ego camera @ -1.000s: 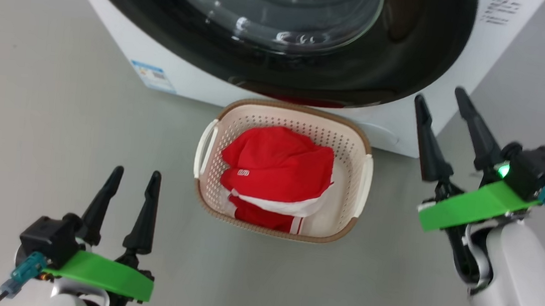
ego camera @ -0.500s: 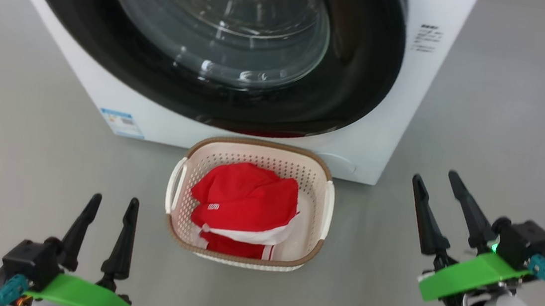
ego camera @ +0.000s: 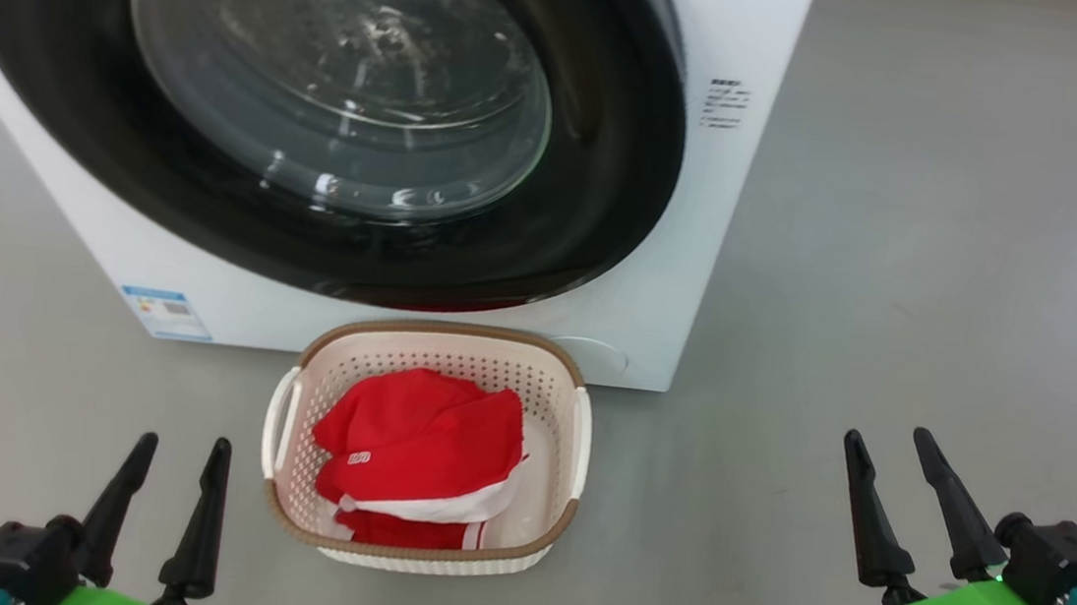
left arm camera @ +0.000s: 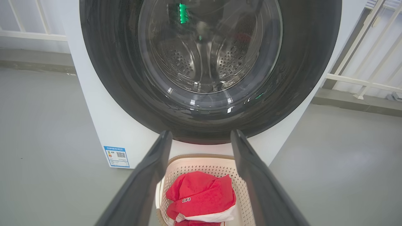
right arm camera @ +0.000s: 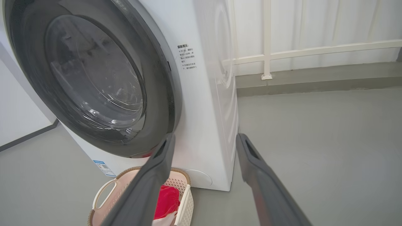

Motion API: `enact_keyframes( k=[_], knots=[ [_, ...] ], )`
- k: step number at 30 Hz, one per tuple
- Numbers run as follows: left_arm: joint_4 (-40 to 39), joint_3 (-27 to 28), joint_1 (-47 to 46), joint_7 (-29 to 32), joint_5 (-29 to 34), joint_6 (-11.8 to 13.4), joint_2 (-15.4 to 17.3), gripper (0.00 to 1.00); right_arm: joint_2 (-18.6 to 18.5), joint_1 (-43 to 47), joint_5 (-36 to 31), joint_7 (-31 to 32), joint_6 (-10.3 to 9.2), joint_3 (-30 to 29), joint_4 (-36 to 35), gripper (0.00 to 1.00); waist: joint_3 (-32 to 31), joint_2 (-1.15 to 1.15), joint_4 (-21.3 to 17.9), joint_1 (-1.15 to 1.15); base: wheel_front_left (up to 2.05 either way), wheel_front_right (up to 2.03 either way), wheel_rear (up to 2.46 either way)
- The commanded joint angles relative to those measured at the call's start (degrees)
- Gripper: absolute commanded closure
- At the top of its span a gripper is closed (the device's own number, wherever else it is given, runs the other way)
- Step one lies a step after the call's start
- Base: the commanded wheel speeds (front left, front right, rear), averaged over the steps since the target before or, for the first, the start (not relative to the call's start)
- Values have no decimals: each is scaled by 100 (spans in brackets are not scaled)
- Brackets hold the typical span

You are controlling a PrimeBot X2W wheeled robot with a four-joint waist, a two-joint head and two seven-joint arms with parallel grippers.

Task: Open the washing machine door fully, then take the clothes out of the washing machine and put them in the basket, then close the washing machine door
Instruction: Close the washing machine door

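Head view shows the washing machine door [ego camera: 337,85] looking shut, flush in the front of the washing machine [ego camera: 725,212], upright and ahead of both arms. The red clothes [ego camera: 422,440] lie in the basket [ego camera: 442,331], which stands on the floor just before the machine. The left end effector [ego camera: 185,442] and right end effector [ego camera: 885,435] flank the basket, fingers spread wide and empty. The left is nearer the basket. Little seems left to do.

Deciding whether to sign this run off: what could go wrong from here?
The glossy black round door looks flush, but whether it latched cannot be seen; it might swing open.
The cream perforated basket of red clothes stands close before the white washing machine; driving forward could tip it.
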Motion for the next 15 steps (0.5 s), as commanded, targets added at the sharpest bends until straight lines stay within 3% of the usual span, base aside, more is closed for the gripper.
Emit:
enact_keyframes(
  k=[1, 15],
  knots=[
    [-159, 235, -28, -45, -28, -31, 162, 0, -74, -3, -30, -36, -6, 95, -171, 0, -95, 0, -129, 0, 0, 0, 0],
    [-306, 491, 345, -45, -30, -31, 202, 0, -120, 546, -67, -36, -6, -257, -357, 0, -253, 0, -457, 0, 0, 0, 0]
  ],
)
